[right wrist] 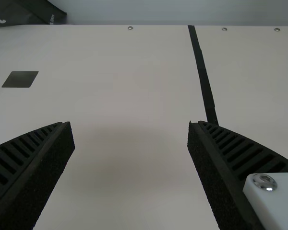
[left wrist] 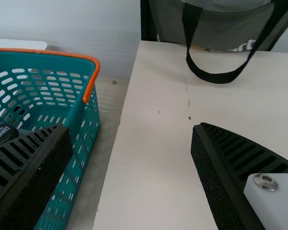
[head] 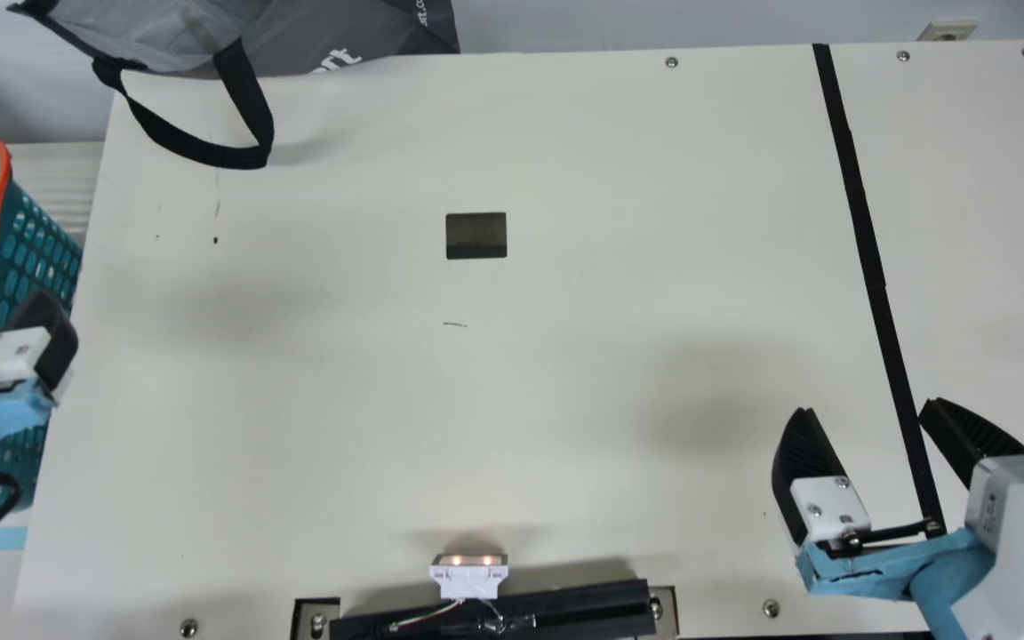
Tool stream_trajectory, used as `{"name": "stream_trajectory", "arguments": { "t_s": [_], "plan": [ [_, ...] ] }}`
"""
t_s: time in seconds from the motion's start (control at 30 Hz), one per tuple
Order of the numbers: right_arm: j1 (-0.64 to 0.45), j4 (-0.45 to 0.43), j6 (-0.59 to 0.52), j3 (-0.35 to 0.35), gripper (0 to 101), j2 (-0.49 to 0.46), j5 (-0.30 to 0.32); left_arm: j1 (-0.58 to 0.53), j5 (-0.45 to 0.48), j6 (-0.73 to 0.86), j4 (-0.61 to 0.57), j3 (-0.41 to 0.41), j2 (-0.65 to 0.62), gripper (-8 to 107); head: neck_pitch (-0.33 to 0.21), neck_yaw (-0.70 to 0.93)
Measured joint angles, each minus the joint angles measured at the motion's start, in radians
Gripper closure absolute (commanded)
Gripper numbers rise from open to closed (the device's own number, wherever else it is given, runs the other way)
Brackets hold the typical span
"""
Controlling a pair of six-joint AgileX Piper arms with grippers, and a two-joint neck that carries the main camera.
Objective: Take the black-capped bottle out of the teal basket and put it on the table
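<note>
The teal basket (head: 28, 258) with an orange handle stands off the table's left edge. At its table side is my left gripper (head: 45, 333), partly cut off by the view's edge. In the left wrist view the gripper (left wrist: 132, 139) is open, nothing between its fingers, with the basket (left wrist: 81, 115) beyond one finger. Inside the basket the black cap (left wrist: 4, 133) of the bottle shows, the rest mostly hidden behind that finger. My right gripper (head: 868, 413) is open above the table's right part; the right wrist view also shows the gripper (right wrist: 129, 134) with an empty gap.
The cream table (head: 565, 293) has a dark rectangular opening (head: 476, 236) and a black tape strip (head: 872, 267) on its right. A grey bag (head: 334, 40) lies at the back left, its black strap (head: 201, 147) over the tabletop. A small lit device (head: 469, 576) sits at the front edge.
</note>
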Motion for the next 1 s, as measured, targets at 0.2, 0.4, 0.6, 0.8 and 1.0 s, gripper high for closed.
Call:
{"name": "stream_trajectory", "arguments": {
  "t_s": [0.2,0.4,0.6,0.8,1.0],
  "plan": [
    [0.000,0.000,0.000,0.000,11,0.000,0.000,0.045,0.007,0.030,-0.034,-0.025,0.041,-8,0.000,0.000],
    [0.000,0.000,0.000,0.000,11,0.000,0.000,0.101,0.002,0.077,-0.083,-0.041,0.081,-8,0.000,0.000],
    [0.000,0.000,0.000,0.000,11,0.000,0.000,0.166,-0.010,0.140,-0.145,-0.059,0.130,-8,0.000,0.000],
    [0.000,0.000,0.000,0.000,11,0.000,0.000,0.234,-0.022,0.216,-0.212,-0.079,0.186,-8,0.000,0.000],
    [0.000,0.000,0.000,0.000,11,0.000,0.000,0.310,-0.033,0.301,-0.277,-0.111,0.254,-8,0.000,0.000]
  ]
}}
